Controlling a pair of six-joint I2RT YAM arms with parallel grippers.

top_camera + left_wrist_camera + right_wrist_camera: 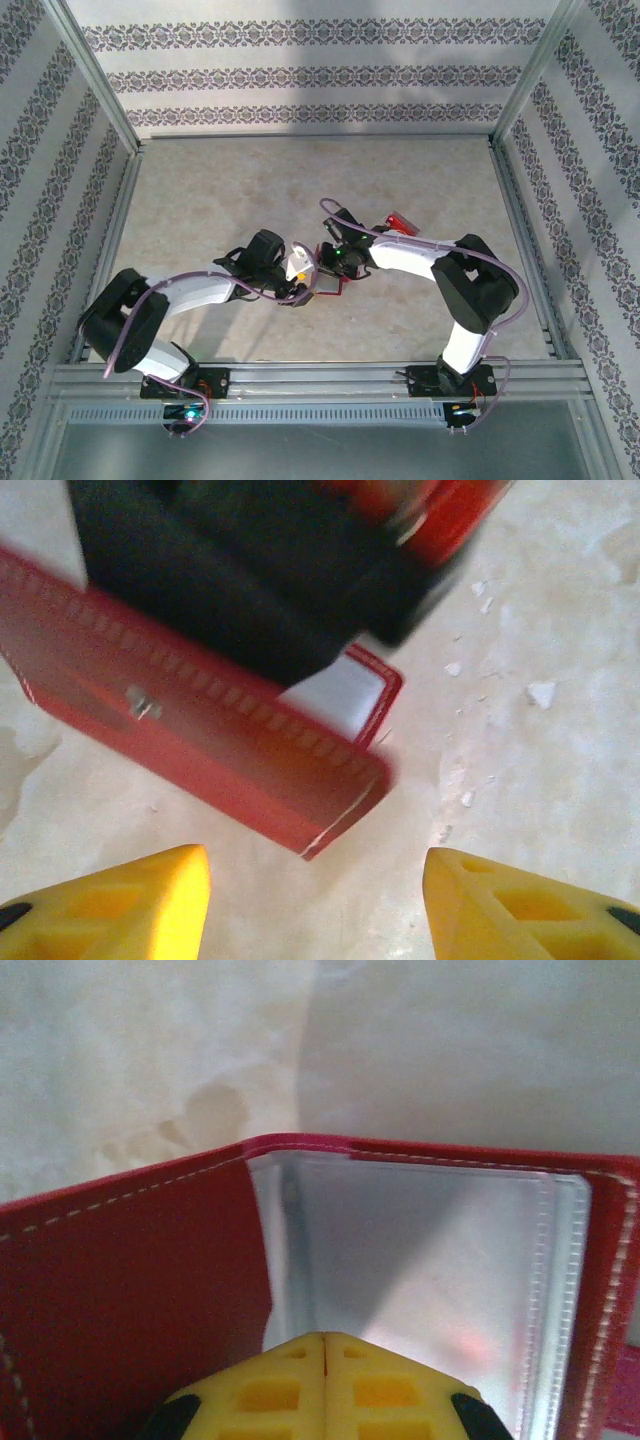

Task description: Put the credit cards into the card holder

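The card holder [336,290] lies open on the table between the two grippers, its red stitched cover [200,750] towards my left gripper. My left gripper [315,880] stands open just short of its corner, with nothing between the yellow fingers; from above it [300,268] is at the holder's left. My right gripper [325,1345] is shut, its tips against the holder's clear inner sleeve [430,1260], beside the raised red cover [120,1290]. Whether it pinches the sleeve I cannot tell. One red piece sits on my right wrist.
The right gripper's black body [250,570] hangs over the holder, close in front of my left fingers. Metal frame rails [300,378] run along the near edge and both sides. Bare pale table [230,190] stretches behind and to the left.
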